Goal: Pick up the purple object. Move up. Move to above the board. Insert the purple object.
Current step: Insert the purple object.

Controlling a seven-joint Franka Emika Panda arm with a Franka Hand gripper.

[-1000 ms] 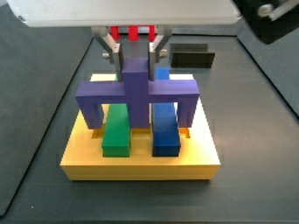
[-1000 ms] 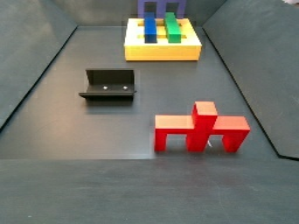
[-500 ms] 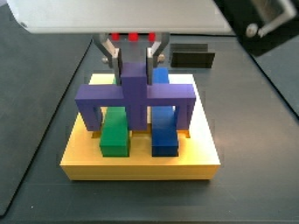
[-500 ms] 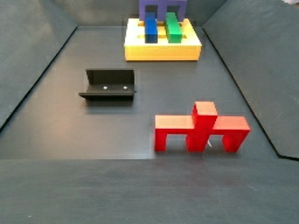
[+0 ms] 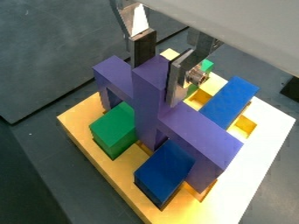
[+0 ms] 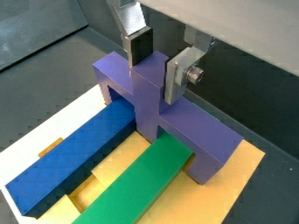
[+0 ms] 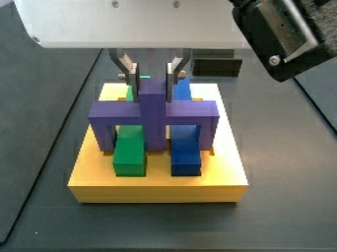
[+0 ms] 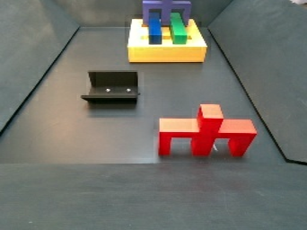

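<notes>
The purple object (image 7: 152,108) stands on the board (image 7: 158,185), its crossbar spanning the green bar (image 7: 129,153) and the blue bar (image 7: 187,156) and its legs down at the board's sides. It shows in both wrist views (image 5: 176,131) (image 6: 140,83) and far off in a side view (image 8: 160,9). My gripper (image 7: 152,77) is above it, astride the top of the upright stem, with its fingers closed on the stem. It also shows in both wrist views (image 5: 160,70) (image 6: 158,68). The jaws are shut.
A smaller red piece (image 8: 206,133) stands on the dark floor at the near end in a side view. The fixture (image 8: 111,87) stands between it and the board (image 8: 166,52), and shows behind the board in a side view (image 7: 219,66).
The fingers have stayed shut on the purple stem and moved down slightly. The purple object sits lower on the board.
</notes>
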